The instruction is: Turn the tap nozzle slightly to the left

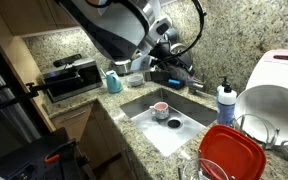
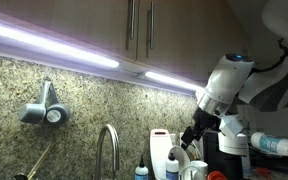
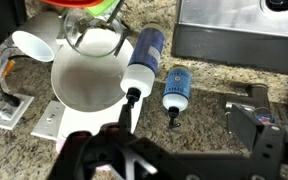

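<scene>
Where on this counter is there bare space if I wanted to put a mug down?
The granite strip between the sink and the black appliance looks bare, as does the sink's near half. The sink's other side is crowded: red-lidded container, soap bottle, white cutting board. The robot arm fills the back edge.

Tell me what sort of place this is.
Most likely a home kitchen: a speckled granite countertop around a sunken stainless steel sink, a tall chrome gooseneck tap nozzle, and wooden wall cabinets with light strips underneath.
</scene>
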Available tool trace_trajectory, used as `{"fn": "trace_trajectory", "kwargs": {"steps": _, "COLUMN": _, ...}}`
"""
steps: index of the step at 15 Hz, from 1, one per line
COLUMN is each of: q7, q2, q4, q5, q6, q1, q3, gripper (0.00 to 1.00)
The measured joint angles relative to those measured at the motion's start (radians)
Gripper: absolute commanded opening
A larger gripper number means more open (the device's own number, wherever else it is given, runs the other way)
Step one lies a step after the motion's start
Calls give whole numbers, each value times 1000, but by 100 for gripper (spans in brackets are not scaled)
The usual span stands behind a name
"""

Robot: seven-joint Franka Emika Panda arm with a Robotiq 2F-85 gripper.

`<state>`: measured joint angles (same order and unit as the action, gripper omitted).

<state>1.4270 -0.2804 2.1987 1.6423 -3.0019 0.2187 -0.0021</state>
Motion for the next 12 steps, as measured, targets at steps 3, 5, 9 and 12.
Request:
{"fn": "trace_trajectory", "kwargs": {"steps": 3, "q7": 165, "q2": -74, "q4": -73, "q5": 138, "q6": 28, "q1": -19, "q3": 10, "gripper": 100}}
{"fn": "trace_trajectory", "kwargs": {"steps": 5, "q7": 229, "q2": -124, "q4": -111, "q5": 184, "q6": 50, "q1": -23, "q3": 21, "gripper": 100}}
{"fn": "trace_trajectory", "kwargs": {"steps": 9, "q7": 276, "q2": -202, "q4": -172, "q5": 199, "q6": 68, "q1": -30, "q3": 34, "gripper": 100}}
{"fn": "trace_trajectory", "kwargs": {"steps": 12, "q7": 287, "q2": -238, "q4": -214, "q5": 196, "q6": 78, "q1": -33, "q3": 42, "gripper": 100}}
